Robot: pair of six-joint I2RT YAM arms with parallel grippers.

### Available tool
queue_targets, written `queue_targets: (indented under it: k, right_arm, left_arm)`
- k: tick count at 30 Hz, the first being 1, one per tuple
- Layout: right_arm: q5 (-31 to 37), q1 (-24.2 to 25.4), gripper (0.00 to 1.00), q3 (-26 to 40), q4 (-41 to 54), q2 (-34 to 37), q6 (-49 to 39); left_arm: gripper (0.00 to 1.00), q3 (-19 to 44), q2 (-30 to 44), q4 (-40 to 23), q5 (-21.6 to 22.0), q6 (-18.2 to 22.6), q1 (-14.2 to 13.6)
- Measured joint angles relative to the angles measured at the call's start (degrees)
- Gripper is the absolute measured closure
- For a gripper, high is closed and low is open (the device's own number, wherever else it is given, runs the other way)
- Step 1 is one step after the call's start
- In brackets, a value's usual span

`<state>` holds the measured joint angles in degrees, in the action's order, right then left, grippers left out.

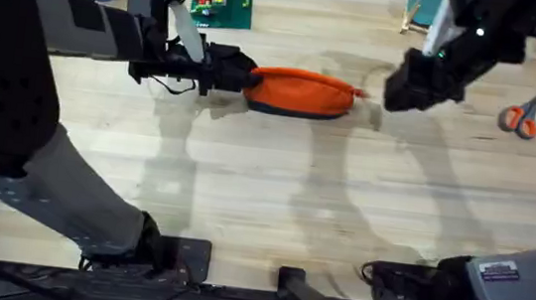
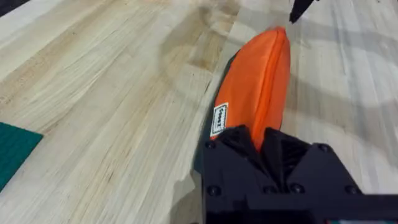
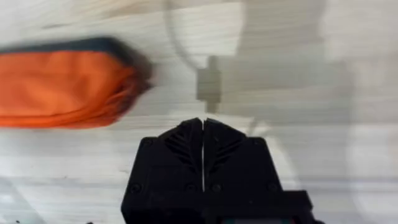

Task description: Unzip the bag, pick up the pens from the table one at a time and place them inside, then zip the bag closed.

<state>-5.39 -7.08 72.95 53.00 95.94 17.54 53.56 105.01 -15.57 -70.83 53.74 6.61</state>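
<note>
While the bag (image 1: 299, 91) lies lengthwise across the far middle of the table (image 1: 264, 190), the left gripper (image 1: 224, 72) is clamped on its left end, and in the left wrist view the black fingers pinch the orange fabric between them just past the small white label (image 2: 219, 119); the right gripper (image 1: 406, 88) hangs just beside the bag's right end, apart from it, and in the right wrist view its fingers (image 3: 180, 146) are pressed together with nothing between them; no pens are visible on the table, and the top seam of the bag looks closed as far as I can tell, though the zipper pull is too small to pick out; my judgement is that the step in hand is a zipper step, with the left arm anchoring the bag, though whether it is the opening or the closing I cannot tell; the next move calls for the right gripper to open, find the pull on the top seam, grip it, and draw it along the bag's length while the left arm holds firm against the tug; the scissors (image 1: 524, 115) at the far right lie well apart from all this
</note>
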Motion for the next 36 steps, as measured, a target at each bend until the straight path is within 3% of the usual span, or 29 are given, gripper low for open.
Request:
queue_targets:
  k: [6, 33, 36]
  right_arm:
    - [2.9, 3.94, 0.967, -1.11, 0.32, 0.0, -1.68]
    - [3.26, 3.88, 0.969, -0.64, 0.84, -2.49, -4.18]
    - [3.26, 3.88, 0.877, 0.1, 1.26, -3.75, -4.37]
  left_arm:
    - [0.959, 0.0, 0.0, 0.14, 0.09, -0.07, 0.0]
    - [0.959, 0.0, 0.0, 0.44, 0.37, -0.17, 0.0]
    - [0.959, 0.0, 0.0, 0.44, 0.37, -0.17, 0.0]
